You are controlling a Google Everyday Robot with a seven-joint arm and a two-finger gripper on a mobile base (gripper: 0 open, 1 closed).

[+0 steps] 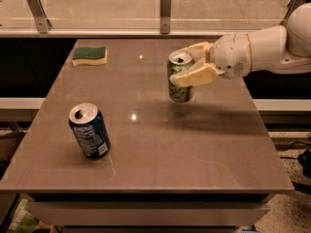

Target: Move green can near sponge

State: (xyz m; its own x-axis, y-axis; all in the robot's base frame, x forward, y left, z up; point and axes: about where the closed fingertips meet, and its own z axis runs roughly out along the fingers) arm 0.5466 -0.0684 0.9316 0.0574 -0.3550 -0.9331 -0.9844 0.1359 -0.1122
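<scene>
Behind the work area runs a glass barrier (pixel 97 8) held by metal posts (pixel 165 9), and a low pale ledge passes under it. In front of it stands a wide table (pixel 160 149) with a smooth grey-brown top that reflects small spots of light.

From the right edge a thick white robot arm (pixel 262 47) reaches in over the far right part of the table. At its end is the gripper (pixel 182 64), with cream-coloured fingers (pixel 197 75) closed around the green can (pixel 181 79): one finger lies across the near side of the can and the other goes behind its top. The green can is upright, with the opening in its silver top visible. Its base seems to be a little above the tabletop, and a soft shadow lies on the surface below and to the right of it.

Near the front left corner stands a dark blue can (pixel 89 131), alone and well apart from the gripper.

At the far left corner lies the sponge (pixel 90 56), flat, dark green side up with the yellow body showing at its edge. It is well apart from the green can, with bare tabletop between them.
</scene>
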